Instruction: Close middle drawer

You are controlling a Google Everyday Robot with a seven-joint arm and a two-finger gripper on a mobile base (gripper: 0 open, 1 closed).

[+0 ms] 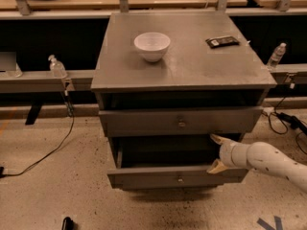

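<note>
While the grey cabinet [114, 150] is filling the middle of the scene, the middle drawer [144, 177] is standing well pulled out toward the near side, its dark cavity lying open behind the flat front. It is looking like a stiff, rigid box on slides, neither soft nor fragile, and probably light enough for one steady push to send it home. The plain front is likely offering a smooth, rather slippery face, so I am judging a flat push at the middle of that front to be the best hold, since pressing at one end is risking a skew on the runners.

Above it the taller upper drawer [144, 122] is jutting out a little and overhanging the gap. From the right the white arm [268, 159] is reaching in, and the hand [215, 153] is sitting at the drawer's right end, between the upper drawer's underside and the lower front's top edge. Its two fingers are spread wide and pinching nothing. The lower fingertip [214, 167] is lying right at that top edge, though I cannot tell whether it is touching.

On the bench [206, 73] formed by the cabinet's top, a white bowl [152, 46] and a flat black packet [222, 41] are sitting well apart, out of the drawer's way. One clear bottle [57, 67] is standing on the left rail, a second bottle [277, 55] on the right, and a black cable [285, 118] is lying on the floor beneath it. Smallest, the round knob [180, 179] is marking the front's centre.
</note>
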